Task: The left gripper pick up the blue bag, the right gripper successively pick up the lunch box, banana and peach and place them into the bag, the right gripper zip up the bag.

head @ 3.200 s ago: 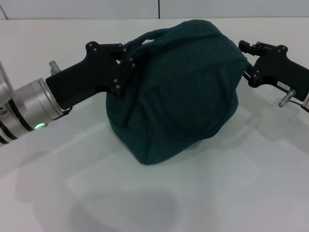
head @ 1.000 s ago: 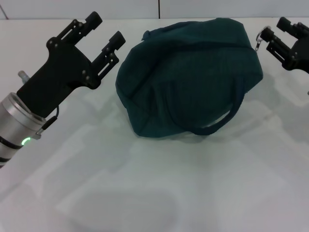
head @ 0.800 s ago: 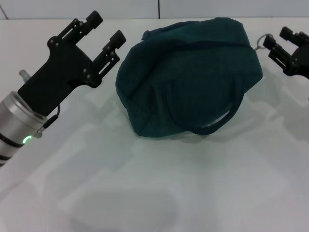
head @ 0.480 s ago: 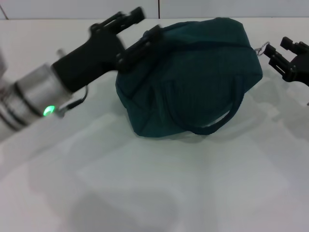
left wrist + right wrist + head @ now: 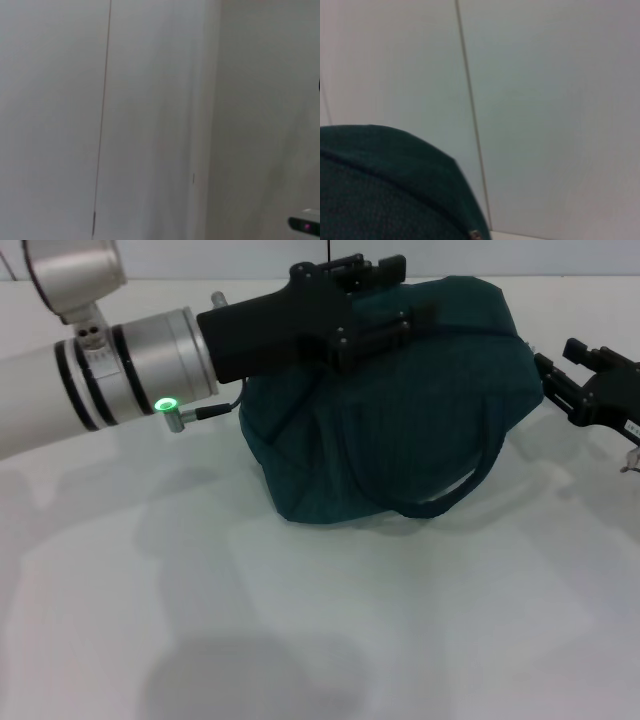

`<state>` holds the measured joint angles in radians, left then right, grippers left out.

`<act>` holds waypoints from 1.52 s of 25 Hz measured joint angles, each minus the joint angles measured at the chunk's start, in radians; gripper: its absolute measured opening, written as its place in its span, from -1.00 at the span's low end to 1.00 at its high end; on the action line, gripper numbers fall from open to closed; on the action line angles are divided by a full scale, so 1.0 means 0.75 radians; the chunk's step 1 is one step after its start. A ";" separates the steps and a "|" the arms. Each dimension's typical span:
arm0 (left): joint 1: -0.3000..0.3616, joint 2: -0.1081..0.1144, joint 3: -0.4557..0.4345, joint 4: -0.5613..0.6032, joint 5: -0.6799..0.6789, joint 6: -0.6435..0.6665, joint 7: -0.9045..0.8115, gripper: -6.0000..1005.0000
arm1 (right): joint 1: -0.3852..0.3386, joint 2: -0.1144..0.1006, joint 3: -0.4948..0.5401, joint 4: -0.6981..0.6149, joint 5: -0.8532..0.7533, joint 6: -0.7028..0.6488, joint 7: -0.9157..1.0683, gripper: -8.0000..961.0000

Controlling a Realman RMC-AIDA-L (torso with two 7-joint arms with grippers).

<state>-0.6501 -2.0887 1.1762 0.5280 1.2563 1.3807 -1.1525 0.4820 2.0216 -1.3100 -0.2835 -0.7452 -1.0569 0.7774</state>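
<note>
Left hand (image 5: pixel 385 290), half a second ago short of the bag (image 5: pixel 400 410), now lies across its top, fingers apart, holding nothing. Right hand (image 5: pixel 560 375) has moved in toward the bag, spread and empty. Bag sits closed on worktop (image 5: pixel 350 620); task looks unfinished.

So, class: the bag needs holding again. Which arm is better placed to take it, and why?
Left. The left tool is already stretched over the top of the blue bag, while the right tool sits beside the bag's right end, apart from it.
</note>
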 joint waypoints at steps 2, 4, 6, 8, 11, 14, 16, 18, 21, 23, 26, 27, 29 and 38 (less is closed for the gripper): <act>-0.003 -0.001 0.010 -0.003 0.001 -0.038 0.002 0.15 | -0.018 0.000 -0.012 -0.003 0.000 -0.043 0.001 0.03; -0.003 -0.002 0.013 -0.003 0.001 -0.067 0.010 0.15 | -0.041 -0.004 -0.011 -0.005 0.003 -0.091 0.001 0.03; -0.002 -0.002 0.014 -0.003 -0.006 -0.077 0.017 0.15 | -0.072 -0.009 0.007 -0.009 0.010 -0.162 0.001 0.03; 0.006 -0.002 0.014 -0.003 -0.034 -0.073 0.035 0.15 | -0.105 -0.012 0.059 -0.015 0.014 -0.276 0.001 0.04; 0.034 -0.007 0.015 -0.003 -0.104 -0.028 0.097 0.15 | -0.138 -0.014 0.110 -0.018 0.012 -0.467 0.001 0.04; 0.074 -0.009 0.016 -0.005 -0.136 0.034 0.141 0.15 | -0.144 -0.028 0.100 -0.024 -0.010 -0.639 0.002 0.04; 0.106 -0.009 0.017 -0.020 -0.148 0.071 0.180 0.15 | -0.133 -0.042 0.082 -0.056 -0.069 -0.721 0.029 0.04; 0.137 -0.009 0.017 -0.072 -0.181 0.132 0.282 0.15 | -0.122 -0.050 0.076 -0.120 -0.171 -0.753 0.093 0.05; 0.180 -0.008 0.017 -0.158 -0.239 0.227 0.427 0.14 | -0.094 -0.050 0.077 -0.198 -0.289 -0.760 0.165 0.05; 0.211 -0.006 0.015 -0.182 -0.260 0.259 0.468 0.14 | -0.081 -0.043 0.077 -0.230 -0.320 -0.759 0.177 0.05; 0.271 -0.007 0.009 -0.190 -0.274 0.282 0.522 0.14 | -0.060 -0.036 0.076 -0.253 -0.341 -0.747 0.180 0.06; 0.289 -0.007 0.010 -0.192 -0.283 0.291 0.543 0.14 | -0.046 -0.036 0.076 -0.251 -0.343 -0.744 0.181 0.06; 0.326 -0.008 0.013 -0.201 -0.317 0.313 0.585 0.14 | -0.027 -0.036 0.073 -0.245 -0.348 -0.736 0.186 0.06; 0.345 -0.006 0.006 -0.304 -0.355 0.338 0.705 0.14 | -0.010 -0.016 0.071 -0.247 -0.406 -0.681 0.190 0.07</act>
<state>-0.3912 -2.0934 1.1805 0.3001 0.9898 1.6338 -0.6239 0.4745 2.0096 -1.2569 -0.4688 -1.0494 -1.5678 0.9196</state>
